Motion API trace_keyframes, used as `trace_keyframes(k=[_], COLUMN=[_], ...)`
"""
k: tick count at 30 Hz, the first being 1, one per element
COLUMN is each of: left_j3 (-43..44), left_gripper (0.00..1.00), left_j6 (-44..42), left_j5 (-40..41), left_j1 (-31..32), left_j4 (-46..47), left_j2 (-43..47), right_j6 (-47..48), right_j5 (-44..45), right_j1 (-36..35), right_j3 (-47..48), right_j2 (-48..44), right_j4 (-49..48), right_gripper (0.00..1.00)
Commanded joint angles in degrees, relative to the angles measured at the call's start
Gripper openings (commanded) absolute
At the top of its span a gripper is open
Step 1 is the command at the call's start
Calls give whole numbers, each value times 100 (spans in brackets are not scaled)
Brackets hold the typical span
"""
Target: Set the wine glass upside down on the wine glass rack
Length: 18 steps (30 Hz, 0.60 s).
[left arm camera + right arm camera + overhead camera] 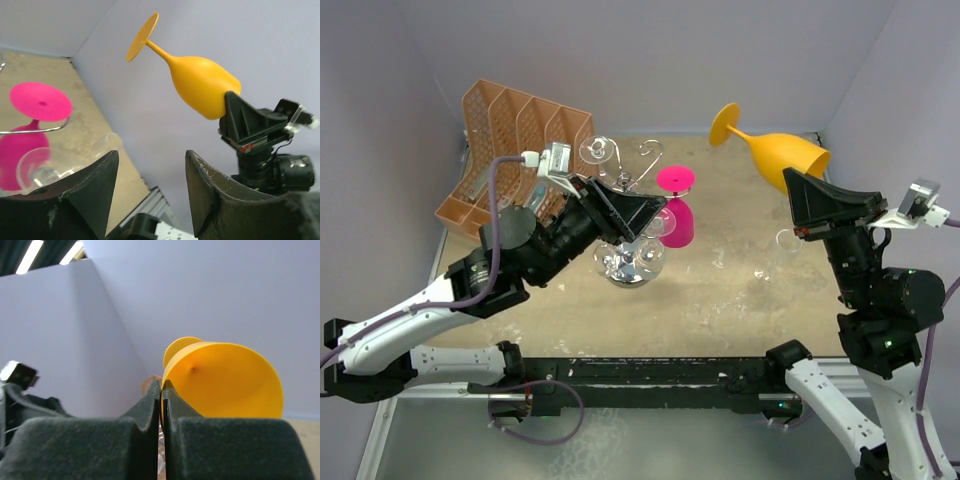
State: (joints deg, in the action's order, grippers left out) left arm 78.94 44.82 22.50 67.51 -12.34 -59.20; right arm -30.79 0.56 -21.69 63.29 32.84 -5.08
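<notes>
An orange wine glass (780, 152) hangs tilted in the air at the back right, foot toward the back wall. My right gripper (792, 182) is shut on its rim; the right wrist view shows the thin rim pinched between the pads (161, 386) and the bowl (225, 380) to the right. The chrome wine glass rack (623, 266) stands mid-table. A pink wine glass (677, 210) hangs upside down on it, foot up (40, 102) over a wire arm (35, 131). My left gripper (645, 222) sits over the rack beside the pink glass, open and holding nothing (151, 155).
An orange plastic file organizer (515, 140) stands at the back left. A clear glass (35, 170) shows by the rack, low in the left wrist view. Another clear object (786, 238) lies on the table near the right arm. Purple walls enclose the table.
</notes>
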Motion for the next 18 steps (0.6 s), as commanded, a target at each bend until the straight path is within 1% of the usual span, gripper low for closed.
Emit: trace_keyframes(k=[1,5,7,11,14,18], left_j3=[-159,-110,101,289,406,352], left_gripper=[53,53,53,53,53,53], left_j6=[677,1006,1046,1134,1270,1303], left_j5=[-70,183,454,600,930,1250], left_j1=[-27,-25,-27,-22,-19,-18], left_j4=[1634,2544,2640,3094,3164,3646], left_j2=[-206,-568,-784,-1206,-1466,-1644], right_j6=[-565,-904,-1074,-1295,-1461,-1569], right_j5=[-750,-1139,-1259,-1483,-1599,-1760], right_j1=[-18,-11,-19,-19,-19,-19], right_j3=[-303,-477,-573,-727,-848,-932], right_j2=[-185,-130,-61,78,120,149], right_j4=[-1599,-2266,-2497,-2945,-3220,-3380], right_gripper=[0,0,0,0,0,0])
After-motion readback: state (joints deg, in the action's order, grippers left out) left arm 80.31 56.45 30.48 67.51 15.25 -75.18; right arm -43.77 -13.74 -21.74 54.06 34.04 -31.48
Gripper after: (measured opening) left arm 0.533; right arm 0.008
